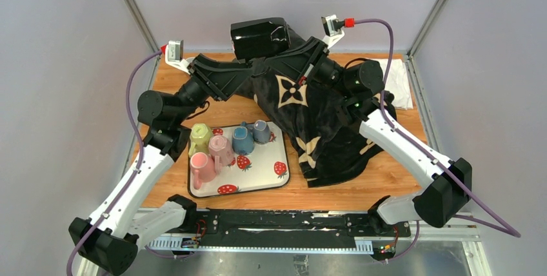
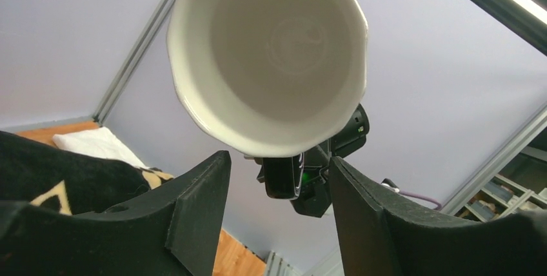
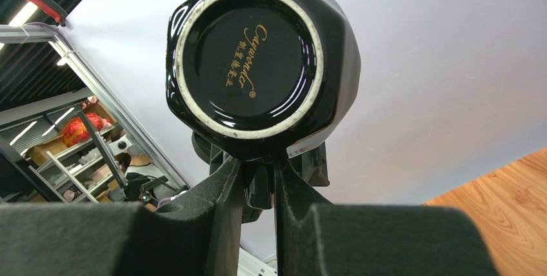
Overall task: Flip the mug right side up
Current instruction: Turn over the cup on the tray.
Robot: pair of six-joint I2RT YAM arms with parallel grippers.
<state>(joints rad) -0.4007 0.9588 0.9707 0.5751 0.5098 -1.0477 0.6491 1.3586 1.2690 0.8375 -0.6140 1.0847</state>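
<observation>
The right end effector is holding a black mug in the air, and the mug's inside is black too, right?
Not quite: the mug held by the right end effector is black outside but white inside, as the left wrist view shows.

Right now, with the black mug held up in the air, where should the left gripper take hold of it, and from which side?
The handle. The mug lies sideways with its open white mouth facing the left gripper, whose jaws stand open just below it. The right gripper is shut on the mug's lower side. The left one should probably come straight in from the mouth side and close on the handle.
</observation>
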